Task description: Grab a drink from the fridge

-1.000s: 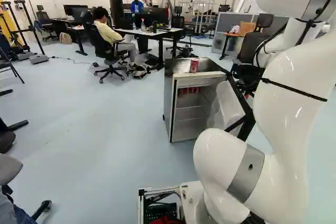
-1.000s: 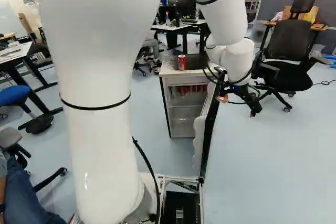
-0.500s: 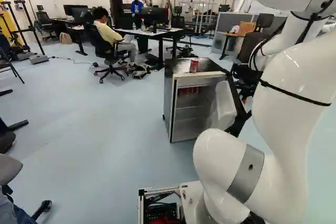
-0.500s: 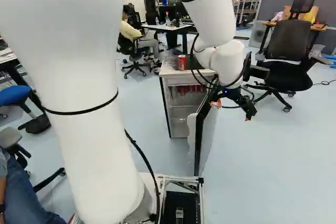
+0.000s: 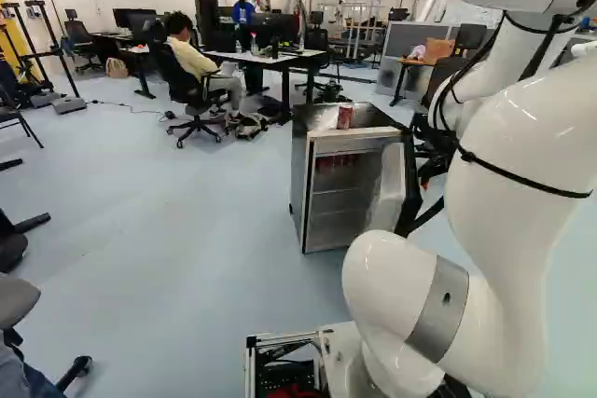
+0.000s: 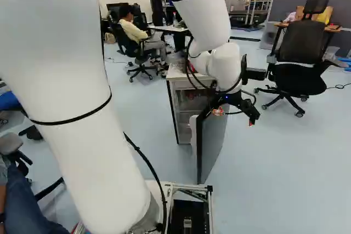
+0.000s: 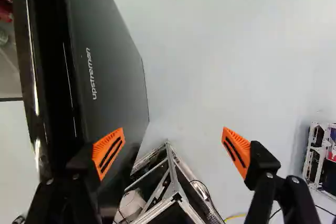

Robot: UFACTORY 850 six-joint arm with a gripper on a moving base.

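Fingers of the gripper: spread wide, the orange pads facing each other across a broad gap, with pale floor showing between them. One finger lies alongside the fridge door, overlapping its outer face in the wrist view; whether it touches cannot be told. The white arm, the largest item, rises from the base and reaches forward to the outer side of the door. The fridge, next in size, stands ahead, dark-sided with a pale front frame and shelves within. Its door stands open, dark grey outside and pale inside. Crumpled clear plastic lies on the fridge top. The drinks, smallest of all, are red cans. Several cans stand side by side in the upper part of the open compartment, their lower detail too small to tell. A single can, red with paler markings, stands upright on the fridge top, just beside the plastic. Relative to the fingers, the cans inside lie beyond the door's edge, on its inner side, well apart from both pads; the can on top is likewise apart from them.
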